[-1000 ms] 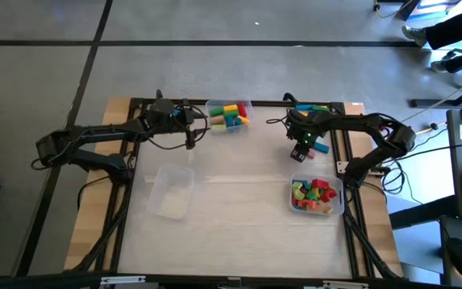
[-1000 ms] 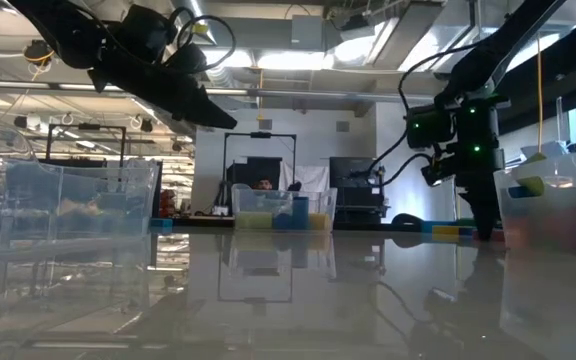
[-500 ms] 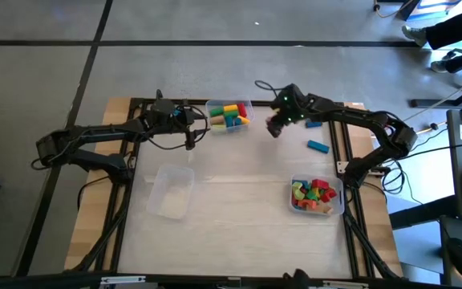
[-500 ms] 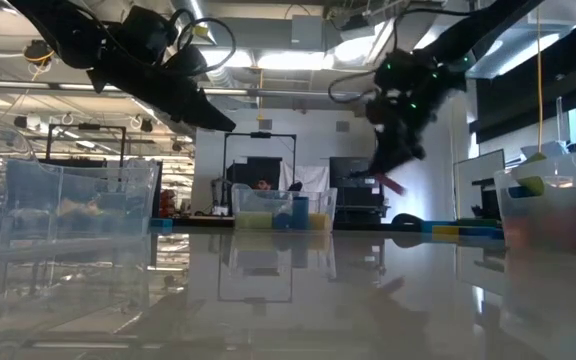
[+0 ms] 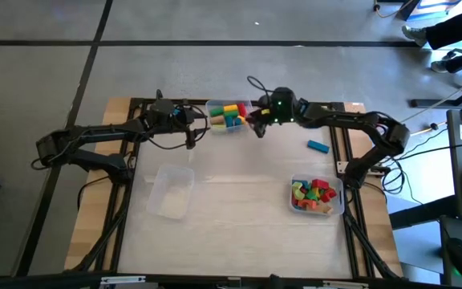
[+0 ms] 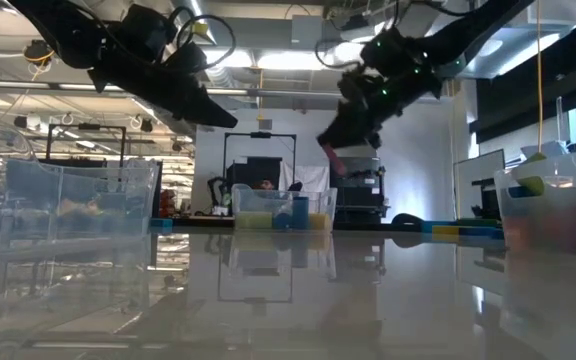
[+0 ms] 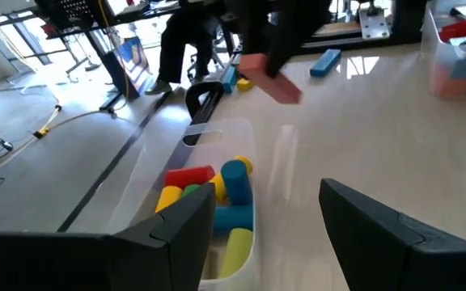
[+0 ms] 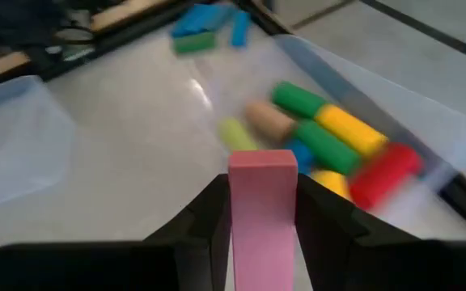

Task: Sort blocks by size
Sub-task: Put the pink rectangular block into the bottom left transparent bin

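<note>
Overhead, the right end effector hung above the far part of the worktop, just beside the clear bin at the far edge, and it was clenched on a pink bar. From that arm's wrist camera the pink bar stood between the two dark fingers, its flat end pointing toward the bin, where long pieces lay together: two green cylinders, a yellow one, a red one, a tan one and a pale yellow-green one. In the low view the pink bar showed tilted, well above the worktop, under the right end effector.

The left end effector waited near the other side of the same bin, raised off the surface; its two fingers stood apart with nothing between them. Its wrist camera looked down on the far bin with red, yellow, blue and green long blocks inside, and on the pink bar carried in the air past it.

A single blue bar lay flat on the worktop on the right side, apart from any bin. Nearer the front on the right, a second clear bin held a heap of short chunks in red, green, yellow and orange. On the left, a third clear bin sat on the worktop; no blocks could be made out in it from above. A few more blue and green bars lay by the far right edge.
</note>
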